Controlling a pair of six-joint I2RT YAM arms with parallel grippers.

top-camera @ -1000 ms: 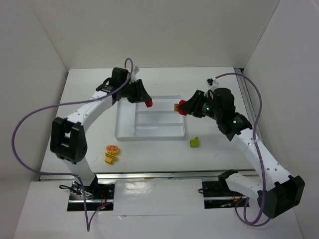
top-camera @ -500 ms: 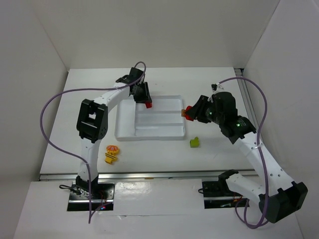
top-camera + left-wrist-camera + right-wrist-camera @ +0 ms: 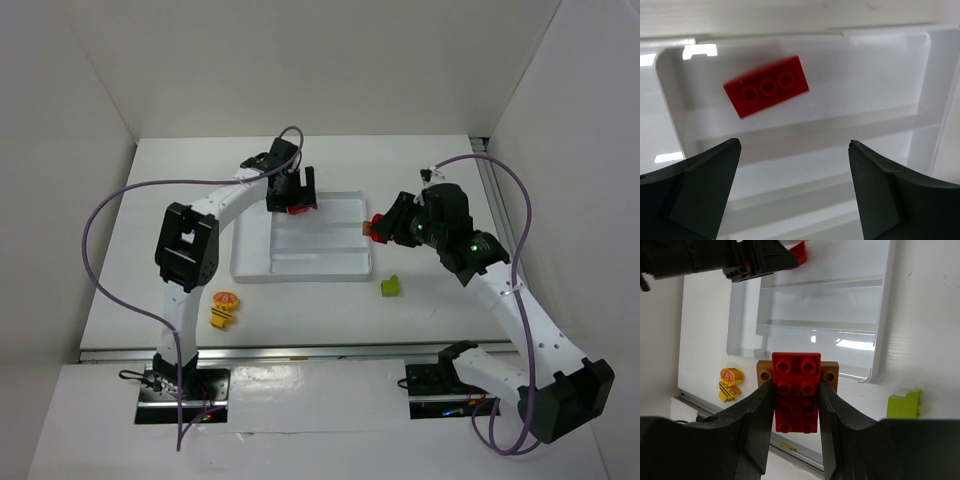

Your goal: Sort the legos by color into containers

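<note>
A red lego (image 3: pixel 766 86) sits free in the far narrow compartment of the white tray (image 3: pixel 805 131). My left gripper (image 3: pixel 794 145) stands open above it with nothing between its fingers. From above, that gripper (image 3: pixel 292 195) hovers over the tray's (image 3: pixel 250 260) far edge, with the red lego (image 3: pixel 297 209) just below it. My right gripper (image 3: pixel 796 385) is shut on a red brick (image 3: pixel 796 395) that has a brownish-orange brick (image 3: pixel 831 373) stuck behind it. It holds them off the tray's right end (image 3: pixel 378 228).
A lime green lego (image 3: pixel 390 286) lies on the table right of the tray's near corner. A yellow-orange piece (image 3: pixel 224 308) lies in front of the tray's left end. White walls close in the table on the left, back and right.
My left gripper moved down over the tray's far compartment, then opened and let go of the red lego. The right gripper shifted slightly right, still gripping its bricks.
</note>
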